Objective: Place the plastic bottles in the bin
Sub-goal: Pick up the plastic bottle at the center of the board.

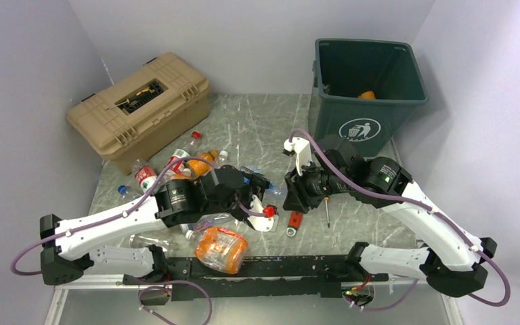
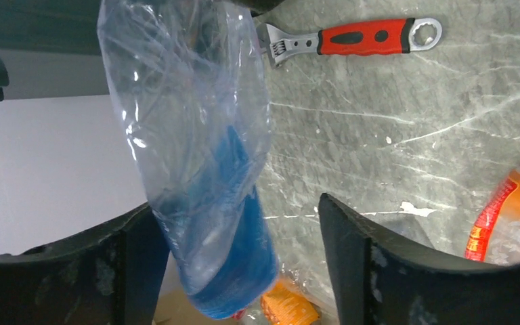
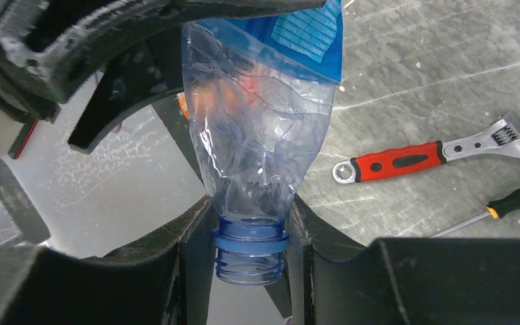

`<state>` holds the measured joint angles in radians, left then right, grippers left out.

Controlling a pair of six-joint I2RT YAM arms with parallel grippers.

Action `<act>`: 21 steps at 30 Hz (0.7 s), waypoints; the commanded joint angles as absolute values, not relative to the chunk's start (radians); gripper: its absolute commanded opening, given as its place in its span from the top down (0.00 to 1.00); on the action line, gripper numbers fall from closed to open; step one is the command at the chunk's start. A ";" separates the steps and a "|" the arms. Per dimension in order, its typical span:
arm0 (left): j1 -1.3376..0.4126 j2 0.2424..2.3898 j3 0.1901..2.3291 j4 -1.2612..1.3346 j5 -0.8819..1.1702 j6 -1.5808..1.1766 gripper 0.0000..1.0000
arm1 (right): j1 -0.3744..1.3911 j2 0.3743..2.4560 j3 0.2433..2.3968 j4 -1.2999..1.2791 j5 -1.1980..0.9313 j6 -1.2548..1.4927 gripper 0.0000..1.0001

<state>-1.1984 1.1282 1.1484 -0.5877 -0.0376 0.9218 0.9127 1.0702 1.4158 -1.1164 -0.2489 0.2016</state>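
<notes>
The right gripper (image 3: 250, 233) was clamped on the blue threaded neck of a clear crushed bottle (image 3: 264, 115), whose body stuck out ahead of its fingers. The left gripper (image 2: 235, 210) stood spread wide around the bottle's blue-labelled far end. One finger was touching or just beside the plastic and the other was apart from it, so only the right held the bottle. The bin (image 1: 369, 128) stood close behind the right gripper, which pointed away from it. The wrench (image 3: 396, 162) and screwdriver (image 3: 514, 200) lay below the grippers.

The likely risks:
- The hold was on the neck alone, so the bottle could pivot or slip during a fast swing.
- A sideways pull could snag the label end on the left fingers.
- The protruding body could strike the bin's tall rim.
</notes>
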 commanded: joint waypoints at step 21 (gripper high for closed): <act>-1.180 0.984 1.012 -0.240 -0.012 0.758 0.75 | 0.944 0.962 1.453 -0.911 -0.309 0.252 0.01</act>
